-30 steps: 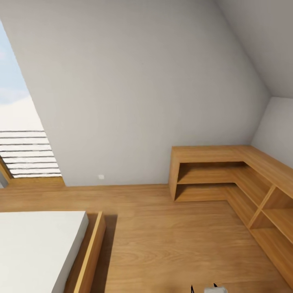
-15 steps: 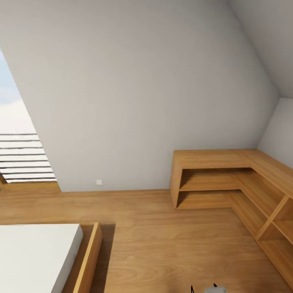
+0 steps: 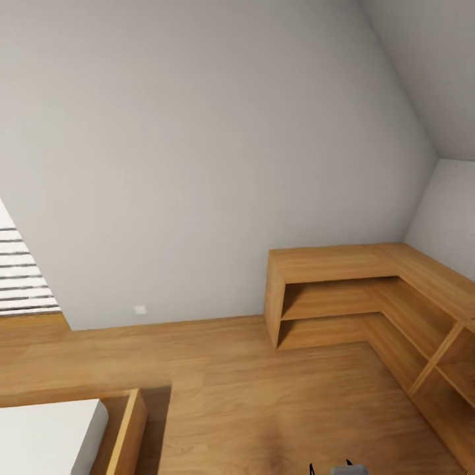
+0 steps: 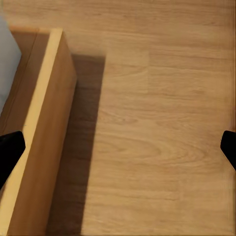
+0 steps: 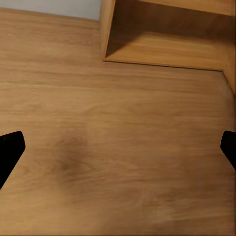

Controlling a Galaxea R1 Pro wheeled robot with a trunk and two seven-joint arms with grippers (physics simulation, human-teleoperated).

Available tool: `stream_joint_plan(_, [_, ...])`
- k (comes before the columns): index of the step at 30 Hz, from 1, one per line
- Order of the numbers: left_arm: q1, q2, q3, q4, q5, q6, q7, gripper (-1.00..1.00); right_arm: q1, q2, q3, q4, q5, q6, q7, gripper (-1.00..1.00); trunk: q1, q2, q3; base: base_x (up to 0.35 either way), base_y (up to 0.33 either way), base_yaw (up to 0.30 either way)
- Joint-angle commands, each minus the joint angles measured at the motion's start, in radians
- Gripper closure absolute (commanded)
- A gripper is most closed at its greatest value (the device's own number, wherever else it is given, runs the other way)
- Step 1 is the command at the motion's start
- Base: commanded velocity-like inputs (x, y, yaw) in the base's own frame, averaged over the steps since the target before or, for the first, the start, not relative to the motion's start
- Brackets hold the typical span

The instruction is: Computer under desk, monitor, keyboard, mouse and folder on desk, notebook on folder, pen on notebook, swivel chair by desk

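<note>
I am in the bedroom, facing a grey sloped wall (image 3: 198, 152) above the oak floor (image 3: 264, 396). The desk, computer, monitor, keyboard, mouse, folder, notebook, pen and swivel chair are out of view. My left gripper (image 4: 118, 152) hangs open over the floor beside a bed frame, its black fingertips (image 4: 7, 150) wide apart with nothing between them. My right gripper (image 5: 118, 152) is open too, over bare floor near the end of the shelving, its fingertips (image 5: 9, 147) far apart.
Low L-shaped oak shelving (image 3: 343, 290) runs along the back wall and down the right side. A bed with a white mattress (image 3: 46, 435) and oak frame (image 3: 125, 429) fills the lower left corner. A floor-level window with a railing outside shows at the left edge.
The whole view has shifted, so the camera has moved: the window and the bed have slid toward the left and lower edges, and the shelving sits slightly further left.
</note>
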Motion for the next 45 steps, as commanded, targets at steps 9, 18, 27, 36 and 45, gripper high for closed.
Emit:
stream_joint_plan(9, [0.000,0.000,-0.008,0.000,0.004,-0.003,0.007,-1.00,-0.001,0.001,0.009,0.002,-0.003,-0.001,-0.006,-1.00,0.001,-0.001,-0.001,0.329,0.000,-0.261])
stream_joint_plan(18, [0.000,0.000,-0.008,0.000,0.004,-0.003,0.006,-1.00,-0.001,0.001,0.009,0.002,-0.003,-0.002,-0.006,-1.00,0.001,-0.001,-0.001,0.328,0.000,-0.262])
stream_joint_plan(27, [0.000,-0.001,-0.008,0.000,0.004,-0.003,0.004,-1.00,-0.001,0.001,0.009,0.002,-0.003,-0.003,-0.006,-1.00,0.001,-0.001,-0.001,0.328,0.000,-0.263])
stream_joint_plan(36, [0.000,0.000,-0.008,0.000,0.004,-0.003,0.006,-1.00,-0.001,0.001,0.009,0.002,-0.002,-0.003,-0.006,-1.00,0.001,-0.001,-0.001,0.328,0.000,-0.264])
stream_joint_plan(45, [0.000,0.000,-0.008,0.000,0.004,-0.003,0.006,-1.00,-0.001,0.002,0.009,0.002,0.000,-0.011,-0.006,-1.00,0.001,-0.001,-0.001,0.296,0.095,-0.264])
